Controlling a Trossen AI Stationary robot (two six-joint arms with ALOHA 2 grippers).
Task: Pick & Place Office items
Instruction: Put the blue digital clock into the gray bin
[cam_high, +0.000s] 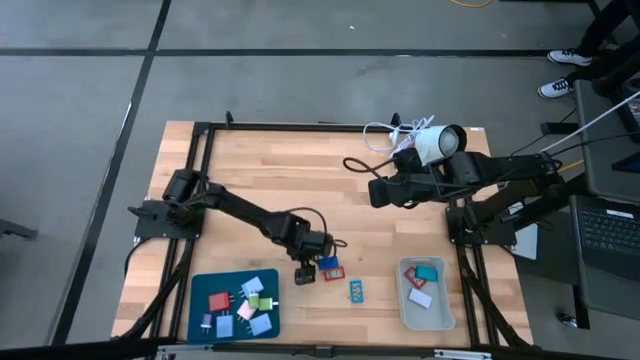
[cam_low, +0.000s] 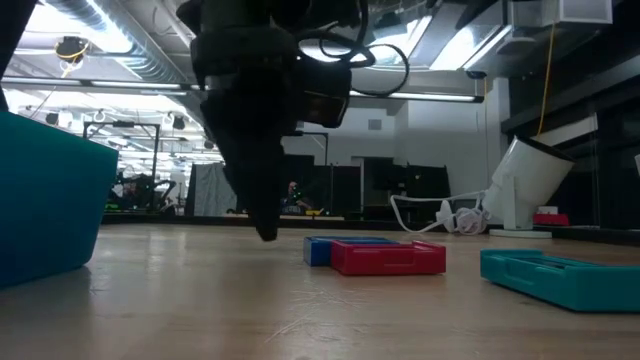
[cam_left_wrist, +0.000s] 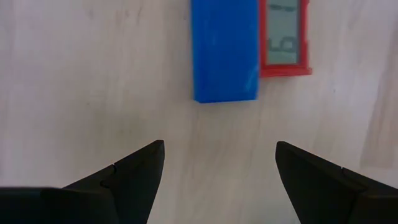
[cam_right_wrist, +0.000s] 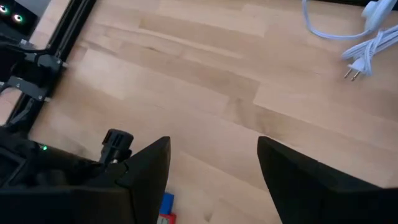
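Observation:
A blue piece (cam_left_wrist: 225, 50) and a red piece with a grey window (cam_left_wrist: 285, 37) lie flat side by side on the wooden table (cam_high: 300, 180). My left gripper (cam_high: 305, 274) hangs open just left of the pair (cam_high: 328, 267), pointing steeply down, its fingers (cam_left_wrist: 134, 174) close above bare wood and short of the blue piece. In the low view it (cam_low: 267, 225) hovers beside the red piece (cam_low: 388, 257). A teal piece (cam_high: 356, 290) lies alone nearer the front. My right gripper (cam_high: 376, 192) is raised over the table's middle right, open (cam_right_wrist: 211, 174) and holding nothing.
A blue tray (cam_high: 200, 325) at the front left holds several coloured pieces. A pale bin (cam_high: 405, 310) at the front right holds teal, red and white pieces. A white lamp (cam_high: 440, 142) with its cord (cam_right_wrist: 348, 37) lies at the far right.

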